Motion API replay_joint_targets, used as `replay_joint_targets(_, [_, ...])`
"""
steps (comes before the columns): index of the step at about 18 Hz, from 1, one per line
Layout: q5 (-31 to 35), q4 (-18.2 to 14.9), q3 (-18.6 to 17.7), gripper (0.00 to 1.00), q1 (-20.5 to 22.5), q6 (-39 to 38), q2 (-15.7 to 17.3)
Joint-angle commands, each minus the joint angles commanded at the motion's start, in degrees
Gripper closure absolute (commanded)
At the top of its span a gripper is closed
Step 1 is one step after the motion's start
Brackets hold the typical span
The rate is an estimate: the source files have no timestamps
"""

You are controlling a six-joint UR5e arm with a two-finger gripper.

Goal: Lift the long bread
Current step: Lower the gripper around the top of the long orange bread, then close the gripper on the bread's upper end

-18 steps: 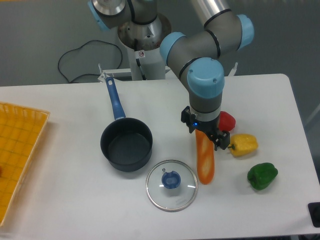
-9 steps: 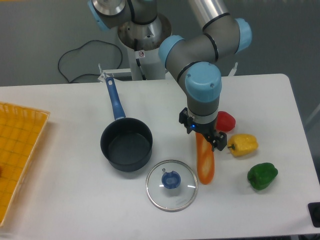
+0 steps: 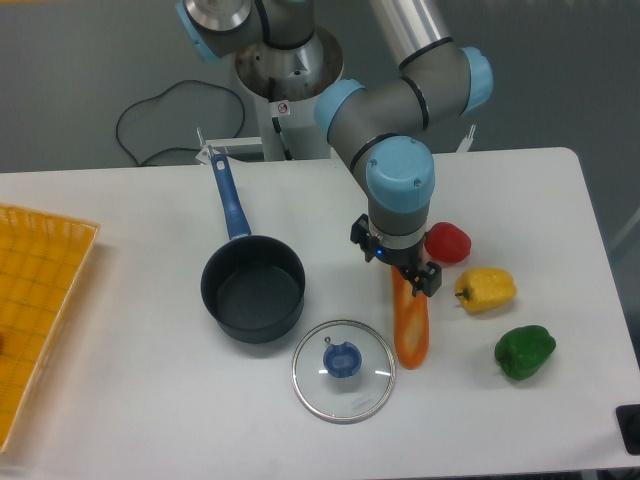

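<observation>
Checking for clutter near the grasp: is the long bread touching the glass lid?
Apart. The camera view shows a thin strip of white table between the long bread and the glass lid's right rim.

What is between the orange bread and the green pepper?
Nothing. In the camera view, only bare white table lies between the long bread and the green pepper. The yellow pepper sits farther back, off that line.

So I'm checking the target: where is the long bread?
The long bread lies right of centre, between the glass lid and the yellow pepper, its far end under the pincer.
</observation>
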Motion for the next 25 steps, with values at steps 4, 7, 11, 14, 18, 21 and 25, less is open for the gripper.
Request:
replay_joint_targets(4, [0.0, 0.0, -0.4, 0.0, 1.3, -2.2, -0.1])
replay_joint_targets(7, [0.3, 0.0, -1.2, 0.0, 1.8, -3.7, -0.3])
replay_joint_targets(11, [-1.2, 1.8, -3.2, 0.0, 3.2, -7.2, -0.8])
replay_joint_targets(14, [-3.3, 3.9, -4.0, 0.0, 4.4, -10.5, -1.3])
replay_joint_targets(18, [-3.3, 4.0, -4.2, 0.01, 4.7, -10.5, -2.1])
replay_joint_targets(21, [-3.3, 4.1, -4.3, 0.03, 5.1, -10.4, -2.5])
replay_joint_targets(25, [-4.0, 5.1, -4.3, 0.03, 5.4, -10.3, -3.9])
